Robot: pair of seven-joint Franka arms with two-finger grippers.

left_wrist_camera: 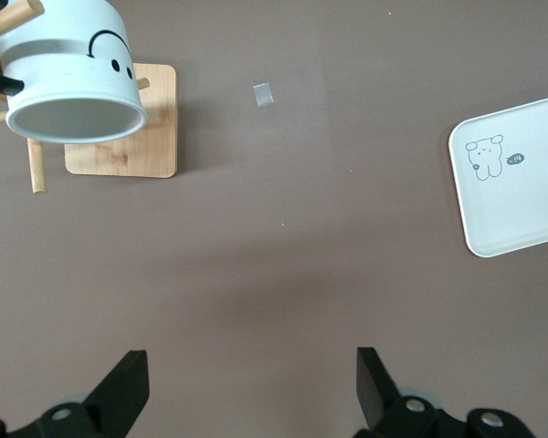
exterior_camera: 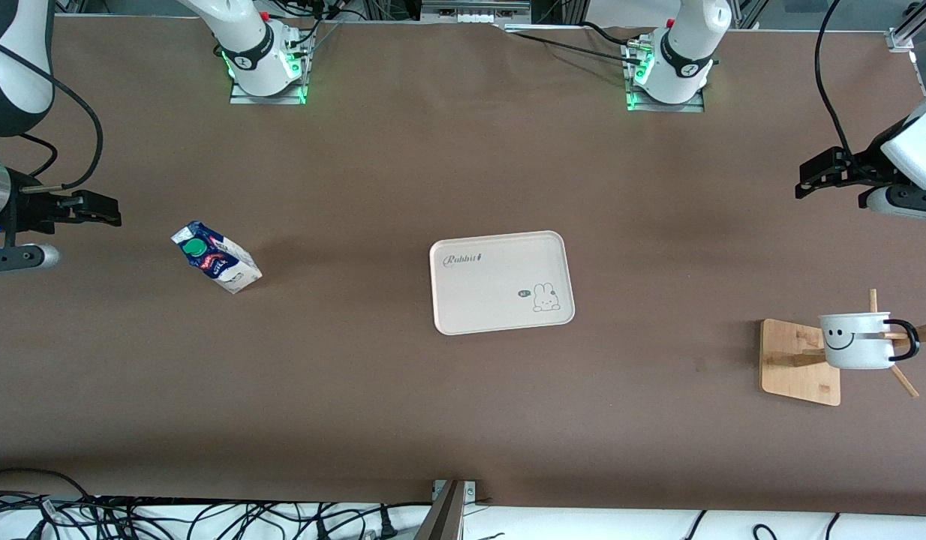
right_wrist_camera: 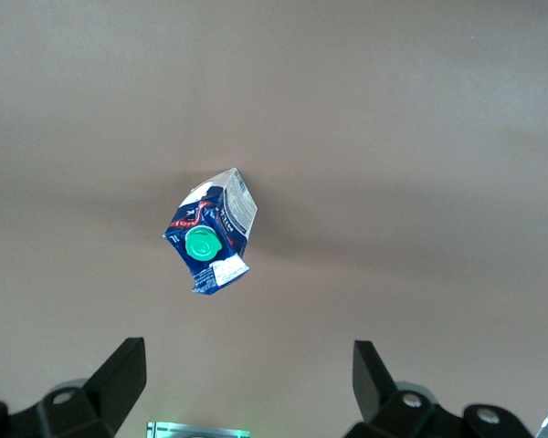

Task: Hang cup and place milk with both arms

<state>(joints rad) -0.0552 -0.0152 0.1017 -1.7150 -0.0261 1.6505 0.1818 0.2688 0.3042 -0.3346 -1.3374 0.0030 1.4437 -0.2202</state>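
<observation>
Small white smiley-face cup (exterior_camera: 855, 340) already hangs on the wooden peg rack (exterior_camera: 801, 361) at the left arm's end, well apart from the cream rectangular rabbit tray (exterior_camera: 500, 281) – left gripper (exterior_camera: 823, 177) & right gripper (exterior_camera: 88, 208) both wide apart, empty, so main risk is the upright blue-white green-capped milk carton (exterior_camera: 217, 257) toppling w/ an off-centre pinch.

The front view looks steeply down from high across the surface (exterior_camera: 463, 412), taking in its whole width. Each wrist view looks down from well above: the left shares the cup (left_wrist_camera: 68, 78) and tray (left_wrist_camera: 521, 182) with it, the right apparently only the milk (right_wrist_camera: 212, 242).
</observation>
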